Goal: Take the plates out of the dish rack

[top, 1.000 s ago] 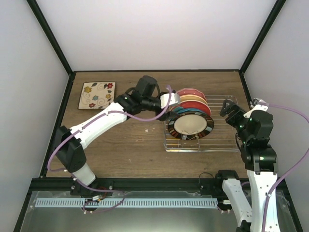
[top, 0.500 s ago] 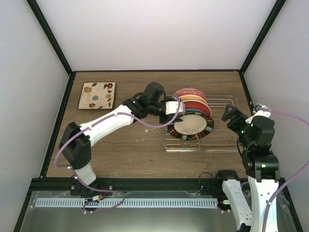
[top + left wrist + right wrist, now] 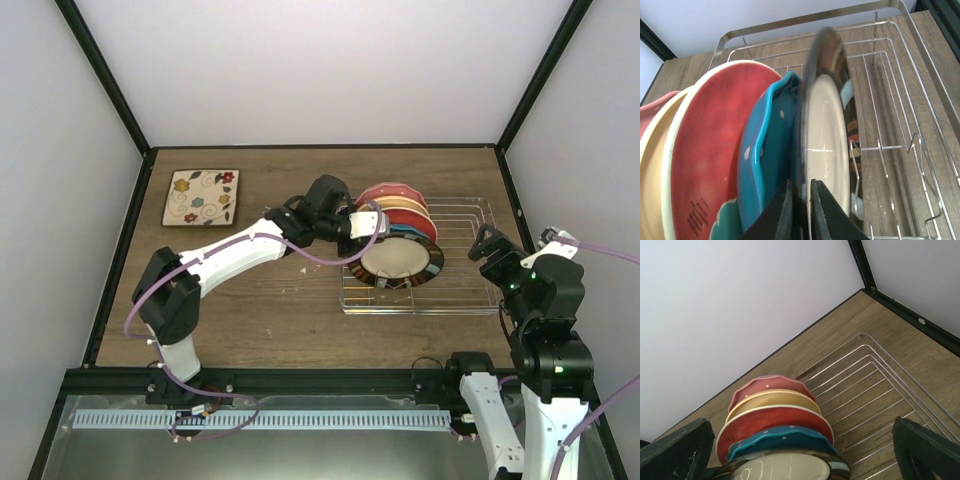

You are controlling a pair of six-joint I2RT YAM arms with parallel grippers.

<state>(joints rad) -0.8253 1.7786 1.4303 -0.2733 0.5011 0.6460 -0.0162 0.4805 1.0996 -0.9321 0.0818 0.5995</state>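
Observation:
Several plates stand on edge in the silver wire dish rack [image 3: 462, 292]. Frontmost is the cream plate with the dark striped rim [image 3: 402, 260], leaning toward the near side. My left gripper [image 3: 366, 224] is shut on its left rim; in the left wrist view the plate's rim [image 3: 826, 125] runs down between the two black fingers [image 3: 779, 212]. Behind it stand the teal polka-dot plate [image 3: 782, 436], the red plate [image 3: 771, 419], the orange-yellow plate [image 3: 773, 400] and the pink-red scalloped plate [image 3: 766, 384]. The square cream floral plate [image 3: 201, 196] lies flat at the table's far left. My right gripper [image 3: 491, 246] hangs open right of the rack.
The rack's right half [image 3: 875, 375] holds only bare wires and low tines. Wooden table [image 3: 250, 300] shows between the rack and the floral plate. A black frame and white walls close in the table on three sides.
My left gripper has moved down a little at the rack and shut on the striped-rim plate's rim. My right arm has drawn back toward the right and the near edge.

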